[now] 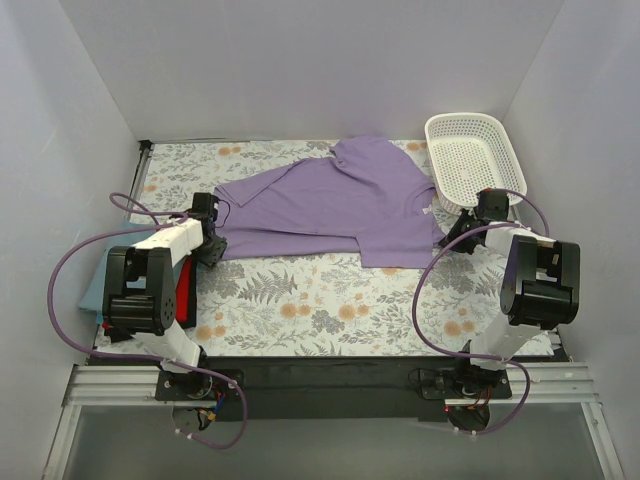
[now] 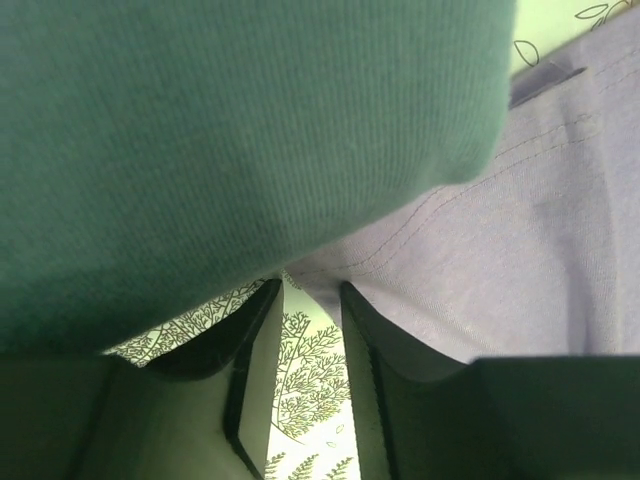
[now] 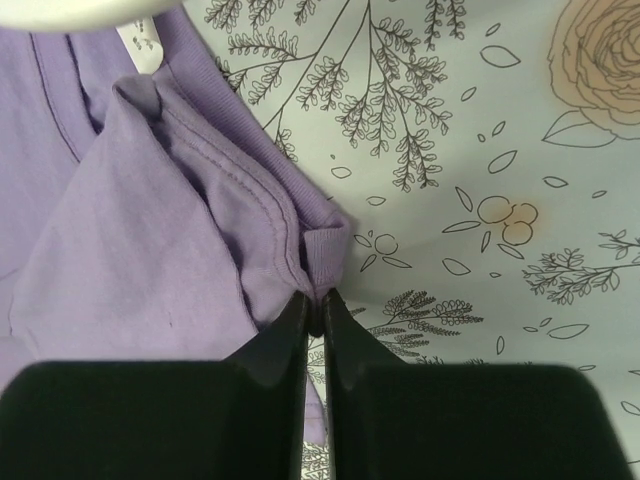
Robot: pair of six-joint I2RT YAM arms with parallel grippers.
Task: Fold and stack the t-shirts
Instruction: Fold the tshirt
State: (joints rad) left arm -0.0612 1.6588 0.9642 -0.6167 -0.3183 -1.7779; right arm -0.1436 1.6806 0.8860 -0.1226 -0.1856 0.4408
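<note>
Room: plain white walls boxed around a table with a floral table cover, both arms bolted at the near edge.
Lilac t-shirt: lying rumpled and spread out across the far half of the cover, not folded yet. Its right side ends just beside the basket.
Basket: white mesh, sitting in the far right corner.
Left gripper: down at the shirt's left edge. Fingers are a bit apart and you can see the cover through the gap. The hem sits right at the tips, and honestly I can't tell if it's pinched.
Right gripper: at the shirt's right edge, near the collar band and label. Fingers are nearly touching, clamped on a bunched fold of the lilac cloth.
Other shirts: blue-grey cloth and red cloth peek out under the left arm at the table's left edge.
Left wrist view: blurry greenish ribbed cloth fills the top left, no idea what it belongs to.
</note>
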